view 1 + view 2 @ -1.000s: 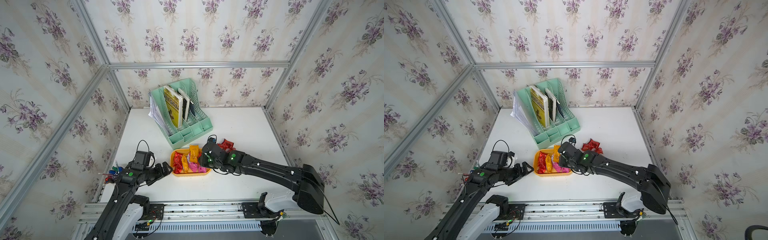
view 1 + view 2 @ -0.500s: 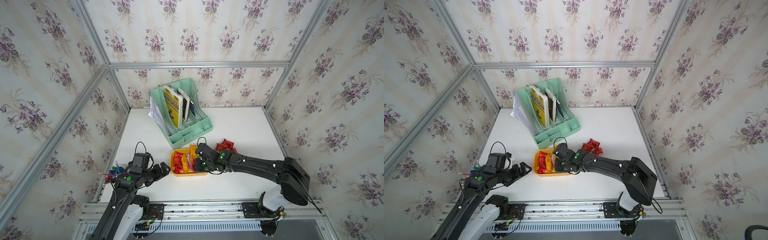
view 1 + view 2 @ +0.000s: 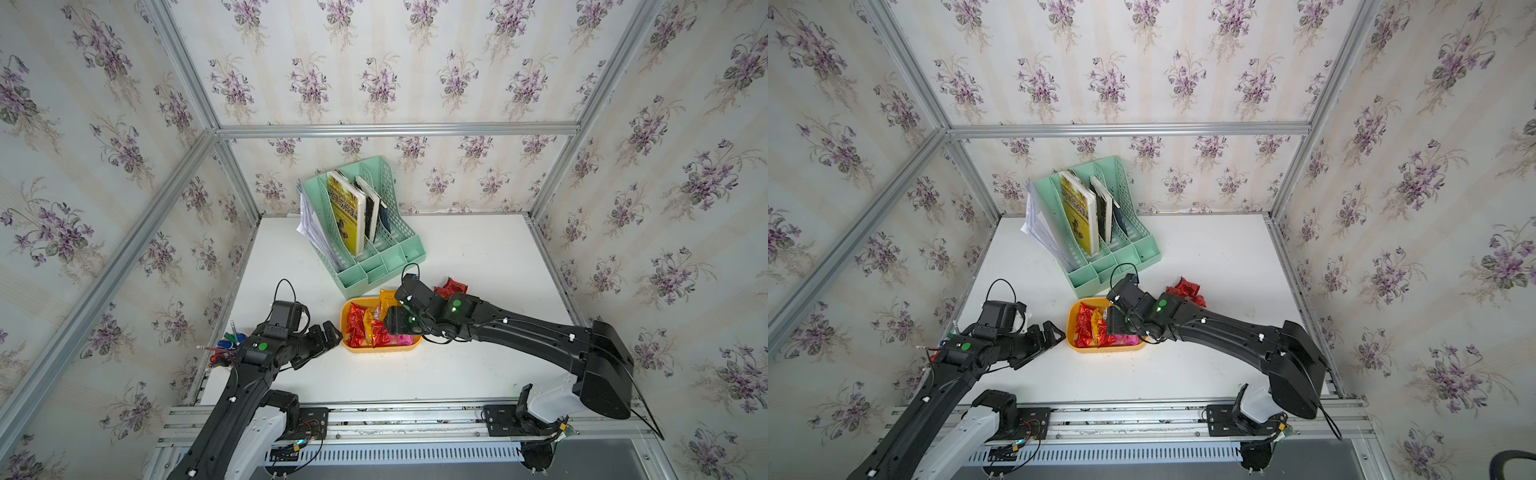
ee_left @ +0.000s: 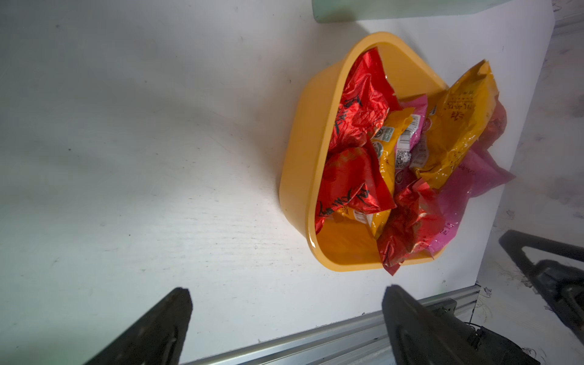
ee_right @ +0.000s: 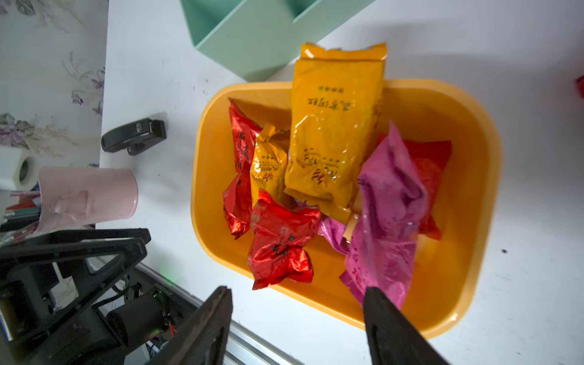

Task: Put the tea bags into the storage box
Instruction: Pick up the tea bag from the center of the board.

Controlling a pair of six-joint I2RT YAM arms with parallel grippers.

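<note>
Tea bags (image 5: 331, 126) lie just beneath right gripper (image 5: 297, 290).

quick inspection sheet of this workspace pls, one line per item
surface: white table, faint scuffs
job's things: yellow storage box holds red, orange and pink tea bags; a few red tea bags lie outside it on the table
clutter: green file rack with books; pink pen cup; stapler
end effectors: left end effector open, empty, beside the box; right end effector open above the box, pink bag below one finger
cables: black loops at both wrists
surroundings: floral wallpaper, aluminium frame
</note>
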